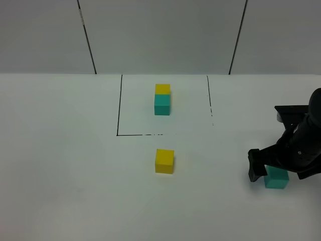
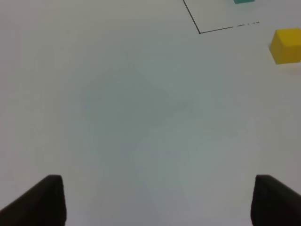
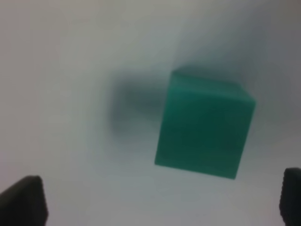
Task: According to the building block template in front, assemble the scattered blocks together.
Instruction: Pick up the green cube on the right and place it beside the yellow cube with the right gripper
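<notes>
The building block template is a yellow cube (image 1: 162,89) touching a teal cube (image 1: 162,104) inside a thin black-line rectangle (image 1: 119,108) at the back of the table. Of the scattered blocks, the yellow one (image 1: 164,161) (image 2: 287,45) sits just in front of the outline. The teal one (image 1: 276,178) (image 3: 204,125) rests at the right, partly covered by my right arm. My right gripper (image 1: 277,170) (image 3: 157,202) hangs open over it, fingertips wide apart and clear of the cube. My left gripper (image 2: 160,207) is open over bare table, out of the exterior view.
The white table (image 1: 70,165) meets a grey panelled wall (image 1: 160,35) at the back. In the left wrist view a corner of the black outline (image 2: 200,32) and a sliver of the template's teal cube (image 2: 243,1) show.
</notes>
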Robot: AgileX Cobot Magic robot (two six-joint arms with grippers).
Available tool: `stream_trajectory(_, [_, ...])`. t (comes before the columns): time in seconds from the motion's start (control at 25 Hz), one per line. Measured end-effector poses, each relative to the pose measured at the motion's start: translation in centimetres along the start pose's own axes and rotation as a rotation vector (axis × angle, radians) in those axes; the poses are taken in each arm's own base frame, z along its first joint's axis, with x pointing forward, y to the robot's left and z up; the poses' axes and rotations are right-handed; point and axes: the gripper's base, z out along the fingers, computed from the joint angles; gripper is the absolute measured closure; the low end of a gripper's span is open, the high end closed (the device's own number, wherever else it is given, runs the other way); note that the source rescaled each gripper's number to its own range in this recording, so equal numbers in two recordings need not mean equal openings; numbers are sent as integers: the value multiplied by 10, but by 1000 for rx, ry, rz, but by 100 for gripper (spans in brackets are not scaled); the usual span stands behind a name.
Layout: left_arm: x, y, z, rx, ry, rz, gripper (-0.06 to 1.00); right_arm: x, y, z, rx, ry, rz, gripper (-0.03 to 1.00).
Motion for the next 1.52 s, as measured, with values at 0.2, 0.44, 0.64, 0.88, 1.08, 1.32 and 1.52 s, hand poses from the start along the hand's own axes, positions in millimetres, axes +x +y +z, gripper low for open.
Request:
stream_trajectory(0.2, [0, 0, 0, 0, 0, 0, 3, -6, -3, 14, 0, 2, 16, -3])
stream_trajectory(0.44, [0, 0, 0, 0, 0, 0, 3, -9, -9, 32, -3, 38, 50, -3])
stream_trajectory(0.64, [0, 0, 0, 0, 0, 0, 3, -11, -12, 38, -3, 31, 64, -3])
stream_trajectory(0.88, [0, 0, 0, 0, 0, -1, 4, -11, -14, 39, -2, 36, 70, -3])
stream_trajectory(1.08, [0, 0, 0, 0, 0, -1, 4, -11, -14, 39, -2, 42, 70, -3])
stream_trajectory(1.32, [0, 0, 0, 0, 0, -1, 4, -10, -14, 39, -2, 43, 70, 18])
stream_trajectory(1.52, [0, 0, 0, 0, 0, -1, 4, -10, -14, 39, -2, 50, 70, 82])
